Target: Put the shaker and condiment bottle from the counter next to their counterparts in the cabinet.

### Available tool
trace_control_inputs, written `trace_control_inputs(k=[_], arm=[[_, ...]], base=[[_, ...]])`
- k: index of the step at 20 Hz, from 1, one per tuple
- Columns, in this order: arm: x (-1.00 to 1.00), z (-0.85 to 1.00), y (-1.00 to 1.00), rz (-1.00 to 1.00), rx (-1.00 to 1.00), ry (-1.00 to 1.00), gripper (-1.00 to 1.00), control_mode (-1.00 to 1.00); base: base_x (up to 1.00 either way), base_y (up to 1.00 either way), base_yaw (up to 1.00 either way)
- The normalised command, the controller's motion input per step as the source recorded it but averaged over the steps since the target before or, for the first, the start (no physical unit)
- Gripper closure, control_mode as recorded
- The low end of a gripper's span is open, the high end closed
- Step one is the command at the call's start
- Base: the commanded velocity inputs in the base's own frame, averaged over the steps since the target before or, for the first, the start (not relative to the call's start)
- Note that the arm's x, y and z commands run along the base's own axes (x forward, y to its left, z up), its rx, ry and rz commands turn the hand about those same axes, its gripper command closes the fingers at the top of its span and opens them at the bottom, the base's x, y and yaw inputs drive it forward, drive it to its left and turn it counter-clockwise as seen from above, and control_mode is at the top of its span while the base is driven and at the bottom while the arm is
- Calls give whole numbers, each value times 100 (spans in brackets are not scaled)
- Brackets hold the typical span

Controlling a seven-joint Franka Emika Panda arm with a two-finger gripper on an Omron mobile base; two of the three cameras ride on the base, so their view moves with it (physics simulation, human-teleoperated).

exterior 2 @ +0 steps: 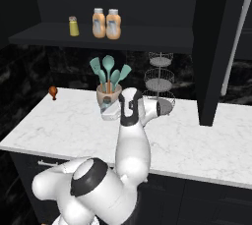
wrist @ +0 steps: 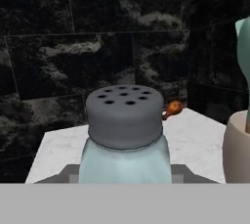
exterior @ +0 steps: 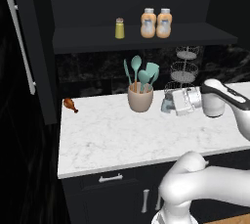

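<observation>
**Bottle shelved, shaker in hand**

Two stubby orange bottles with grey-white caps (exterior: 156, 23) stand touching on the black cabinet's dark shelf (exterior: 88, 39), the small yellow-green shaker (exterior: 119, 28) at their 9 o'clock. The hand (exterior: 168, 104) grips the pale blue-grey translucent shaker (wrist: 124, 140) above the white marble counter (exterior: 112, 135). Shelving it beside the yellow-green one remains.

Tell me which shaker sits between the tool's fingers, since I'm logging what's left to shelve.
The pale blue shaker with the dark grey cap, held at the tool above the counter. The yellow-green shaker stands on the cabinet shelf.
</observation>
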Motion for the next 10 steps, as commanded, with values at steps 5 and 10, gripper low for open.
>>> trace_control_inputs(k=[5,10], arm=[[-18,88,11,-4,0,0,100,-100],[-32,86,14,-2,0,0,100,-100]], base=[[0,0,0],[0,0,0]])
